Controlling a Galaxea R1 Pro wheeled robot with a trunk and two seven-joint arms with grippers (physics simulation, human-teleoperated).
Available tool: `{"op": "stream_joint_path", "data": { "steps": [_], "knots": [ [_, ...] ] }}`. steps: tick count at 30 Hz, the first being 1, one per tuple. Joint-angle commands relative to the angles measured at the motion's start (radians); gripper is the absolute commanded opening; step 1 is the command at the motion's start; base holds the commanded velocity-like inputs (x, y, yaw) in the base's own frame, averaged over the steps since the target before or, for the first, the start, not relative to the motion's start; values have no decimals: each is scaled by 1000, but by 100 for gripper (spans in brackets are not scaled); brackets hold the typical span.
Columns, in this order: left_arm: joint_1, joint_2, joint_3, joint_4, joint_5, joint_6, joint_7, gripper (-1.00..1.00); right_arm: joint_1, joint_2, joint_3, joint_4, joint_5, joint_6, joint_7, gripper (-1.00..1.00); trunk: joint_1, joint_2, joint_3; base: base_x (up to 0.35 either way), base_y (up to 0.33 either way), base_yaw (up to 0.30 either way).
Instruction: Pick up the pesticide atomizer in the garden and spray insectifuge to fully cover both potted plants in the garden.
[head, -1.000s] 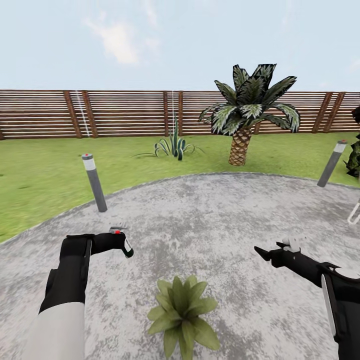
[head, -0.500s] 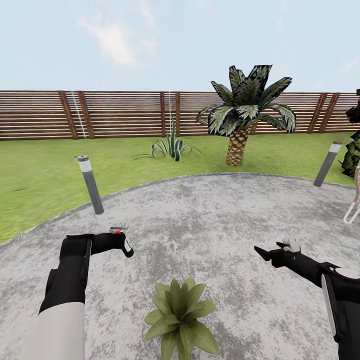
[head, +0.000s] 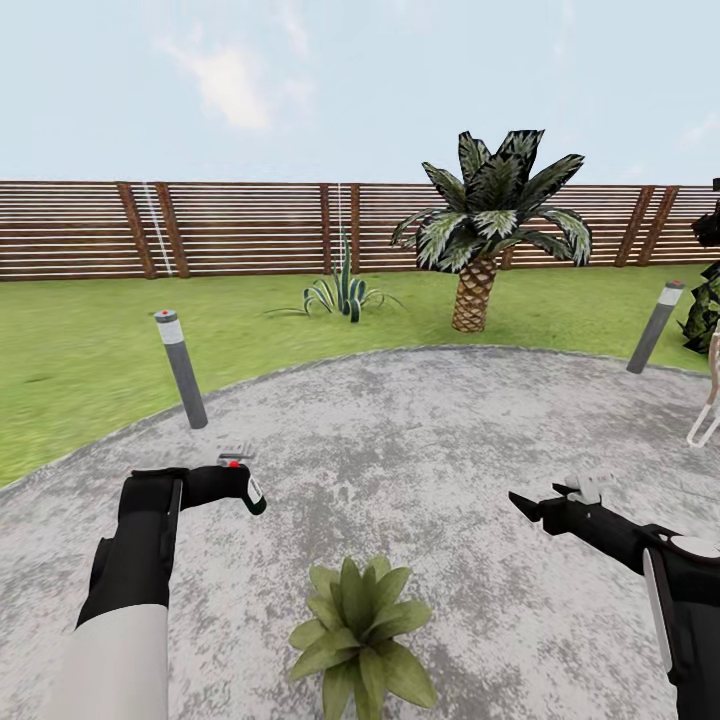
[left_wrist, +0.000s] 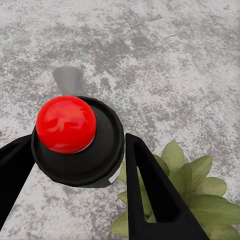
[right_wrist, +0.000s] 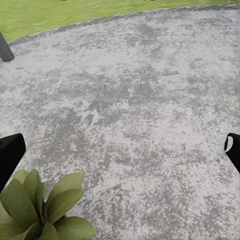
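Pesticide atomizer (head: 247, 480) is up in the air in the left end effector (head: 236, 486), out over the grey paving (head: 430, 440) and a bit behind and to the left of the potted plant (head: 362, 633). In the left wrist view you're looking straight down on its red button top (left_wrist: 65, 124), with the two black fingers (left_wrist: 152, 192) clamped on either side of the dark bottle body (left_wrist: 97, 150), so that's a firm grip. The leaves of the plant show just past one finger there.

Right end effector (head: 560, 497) has its fingers spread wide apart with nothing between them, and it hangs over bare paving to the right of the plant.

Stuff that's hard to see: the plant's pot is hidden under the leaves, the bottle's label is mostly covered by the gripper, and the nozzle is just a small pale bit on top. There's a white frame thing (head: 708, 400) cut off at the right edge, can't tell what it is.

Around: two grey bollards (head: 181, 368) at the edge of the paving, lawn (head: 90, 350), a spiky agave (head: 341, 291), a palm (head: 490, 226) and the slatted wooden fence (head: 240, 228) behind. Nothing sits between the bottle and the plant.
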Motion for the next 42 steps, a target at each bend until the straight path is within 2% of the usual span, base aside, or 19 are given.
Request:
{"op": "stream_joint_path", "data": {
  "steps": [1, 5, 7, 10, 11, 13, 15, 16, 17, 19, 21, 23, 27, 29, 32, 35, 36, 39, 42],
  "knots": [
    [-1, -1, 3, -1, -8, 3, -10, -100, -1, 0, -2, -1, 9, 2, 9, 100, 0, -1, -1, 0, 0, 0],
    [-1, 5, 4, -2, -8, -2, -12, -100, -2, 3, 13, -7, 10, -62, 7, 100, 0, -1, -1, 0, 0, 0],
    [-4, 7, 3, -2, -8, -4, -13, -100, -10, 2, 44, -16, 11, -104, 8, 100, 0, -1, -1, 0, 0, 0],
    [-9, 8, -9, -2, -9, -7, -14, -100, -46, -11, 109, -25, 12, -94, 10, 100, 0, -1, -1, 0, 0, 0],
    [-10, 10, -27, -2, -10, -7, -14, -100, -81, -27, 163, -25, 12, -66, 12, 100, 0, -1, -1, 0, 0, 0],
    [-11, 12, -54, -1, -10, -7, -15, -100, -119, -51, 234, -24, 12, -27, 14, 100, 0, -1, -1, 0, 0, 0],
    [-11, 18, -102, 2, -11, -8, -15, -100, -202, -105, 398, -23, 11, 58, 31, 100, 0, -1, -1, 0, 0, 0],
    [-11, 25, -140, 4, -11, -8, -15, -100, -227, -115, 438, -23, 11, 78, 37, 100, 0, -1, -1, 0, 0, 0],
    [-12, 29, -160, 5, -10, -8, -15, -100, -252, -123, 476, -22, 11, 96, 45, 100, 0, -1, -1, 0, 0, 0],
    [-12, 45, -234, 8, -10, -8, -22, -100, -348, -144, 608, -18, 11, 151, 88, 100, 0, -1, -1, 0, 0, 0],
    [-12, 50, -261, 10, -10, -10, -27, -100, -389, -149, 656, -17, 11, 171, 116, 100, 0, -1, -1, 0, 0, 0],
    [-10, 56, -300, 14, -10, -36, -53, -100, -490, -155, 752, -11, 17, 208, 202, 100, 0, -1, -1, 0, 0, 0],
    [-9, 66, -314, 32, -11, -93, -122, -100, -592, -156, 837, 2, 76, 258, 332, 100, 0, -1, -1, 0, 0, 0],
    [-9, 74, -320, 37, -11, -117, -147, -100, -612, -153, 851, 2, 98, 267, 385, 100, 0, -1, -1, 0, 0, 0],
    [-4, 93, -343, 46, -11, -194, -217, -100, -656, -146, 868, -5, 153, 281, 521, 100, 0, -1, -1, 0, 0, 0],
    [13, 97, -351, 51, -12, -268, -245, -100, -676, -146, 878, -7, 168, 286, 562, 100, 0, -1, -1, 0, 0, 0],
    [18, 97, -352, 51, -12, -285, -248, -100, -678, -146, 883, -7, 170, 287, 566, -100, 0, -1, -1, 0, 0, 0],
    [45, 94, -356, 54, -11, -365, -257, -100, -684, -146, 925, -10, 174, 290, 577, -100, 0, -1, -1, 0, 0, 0],
    [60, 89, -358, 69, -11, -412, -261, -100, -687, -146, 946, -15, 175, 299, 581, -100, 0, -1, -1, 0, 0, 0]
  ]
}}
